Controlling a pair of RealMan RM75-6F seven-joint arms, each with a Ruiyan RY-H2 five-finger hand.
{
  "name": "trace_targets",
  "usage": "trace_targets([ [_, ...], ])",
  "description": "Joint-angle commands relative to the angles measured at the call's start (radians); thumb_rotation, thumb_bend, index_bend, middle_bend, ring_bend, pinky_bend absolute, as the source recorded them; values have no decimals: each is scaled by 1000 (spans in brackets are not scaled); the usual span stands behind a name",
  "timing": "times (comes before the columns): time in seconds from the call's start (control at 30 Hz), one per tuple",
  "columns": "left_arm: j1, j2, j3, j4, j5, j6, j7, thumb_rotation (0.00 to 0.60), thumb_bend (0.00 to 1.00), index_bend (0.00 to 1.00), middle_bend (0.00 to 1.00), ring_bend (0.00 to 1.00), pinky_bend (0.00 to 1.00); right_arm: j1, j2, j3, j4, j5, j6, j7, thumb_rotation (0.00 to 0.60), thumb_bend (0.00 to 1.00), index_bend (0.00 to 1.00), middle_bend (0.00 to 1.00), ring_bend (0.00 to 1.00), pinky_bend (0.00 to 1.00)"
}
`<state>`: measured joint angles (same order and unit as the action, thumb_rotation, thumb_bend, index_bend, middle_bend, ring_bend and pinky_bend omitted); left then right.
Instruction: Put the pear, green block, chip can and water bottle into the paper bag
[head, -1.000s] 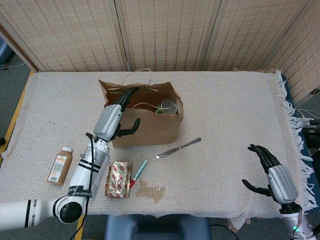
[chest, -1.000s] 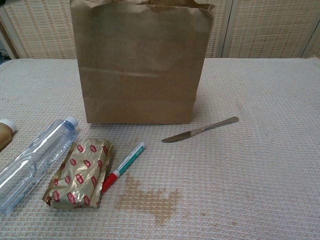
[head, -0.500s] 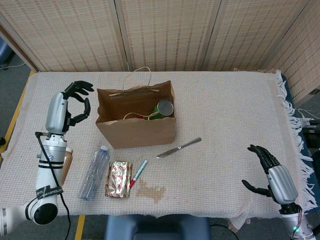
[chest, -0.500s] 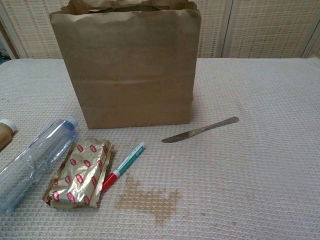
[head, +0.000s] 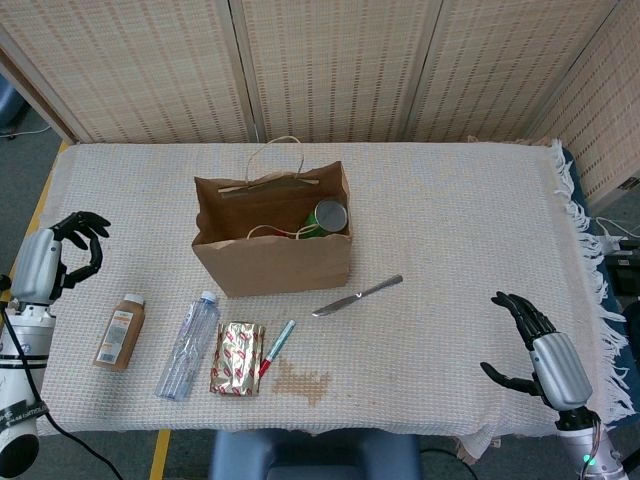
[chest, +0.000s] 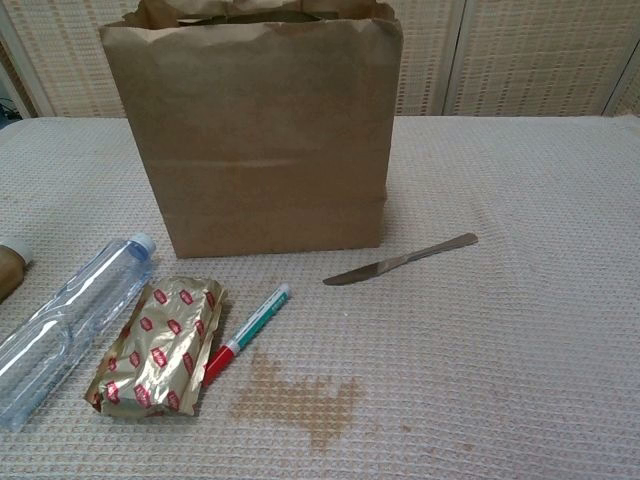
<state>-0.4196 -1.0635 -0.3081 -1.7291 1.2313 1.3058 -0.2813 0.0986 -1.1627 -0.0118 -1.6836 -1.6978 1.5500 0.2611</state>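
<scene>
The brown paper bag (head: 272, 250) (chest: 260, 140) stands upright in the middle of the table, mouth open. Inside it, in the head view, the chip can (head: 331, 215) leans at the right end with something green (head: 311, 230) beside it; pear and block cannot be told apart. The clear water bottle (head: 188, 345) (chest: 70, 322) lies on the cloth in front of the bag, to its left. My left hand (head: 58, 258) hovers at the table's far left edge, fingers loosely bent and holding nothing. My right hand (head: 545, 348) is well above the table at the front right, fingers spread, empty.
A brown bottle (head: 120, 332) (chest: 10, 266) lies left of the water bottle. A gold wrapped packet (head: 237, 357) (chest: 158, 347), a red and green marker (head: 277, 347) (chest: 246, 332) and a table knife (head: 357, 296) (chest: 400, 260) lie in front of the bag. A brown stain (head: 303, 381) marks the cloth.
My left hand has come out of the bag's mouth and swung far left to the table edge. The bag stands straighter. The right hand has barely moved.
</scene>
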Motion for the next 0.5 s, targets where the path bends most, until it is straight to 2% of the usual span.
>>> trace_targets([
  [0.03, 51, 9, 97, 94, 149, 13, -68, 600, 500, 340, 405, 397, 497, 1, -2, -1, -1, 1, -4, -4, 600, 86, 12, 150, 71, 198],
  [0.1, 49, 6, 145, 178, 280, 40, -50, 600, 429, 241, 291, 309, 437, 3, -4, -2, -1, 1, -8, -8, 600, 86, 12, 151, 71, 198],
  [0.2, 31, -27, 197, 336, 452, 100, 1, 600, 409, 139, 173, 217, 363, 5, -6, -3, -2, -2, -11, -13, 600, 86, 12, 151, 71, 198],
  [0.27, 24, -39, 211, 386, 494, 116, 7, 600, 407, 90, 121, 178, 327, 5, -6, -3, -3, -3, -11, -14, 600, 86, 11, 151, 71, 197],
  [0.3, 13, -50, 228, 446, 546, 132, 26, 600, 404, 58, 84, 149, 301, 6, -7, -4, -3, -5, -11, -15, 600, 86, 11, 151, 71, 197],
  [0.33, -15, -64, 271, 574, 667, 150, 103, 600, 400, 25, 42, 108, 262, 7, -7, -4, -3, -9, -11, -16, 600, 86, 11, 151, 71, 197],
  [0.4, -46, -102, 317, 747, 786, 207, 132, 600, 392, 0, 1, 42, 198, 7, -8, -4, 1, -9, -9, -14, 600, 86, 11, 150, 71, 197],
  [0.5, -70, -151, 365, 910, 892, 288, 170, 600, 392, 0, 0, 7, 160, 8, -9, -4, 2, -7, -12, -11, 600, 86, 12, 150, 71, 197],
])
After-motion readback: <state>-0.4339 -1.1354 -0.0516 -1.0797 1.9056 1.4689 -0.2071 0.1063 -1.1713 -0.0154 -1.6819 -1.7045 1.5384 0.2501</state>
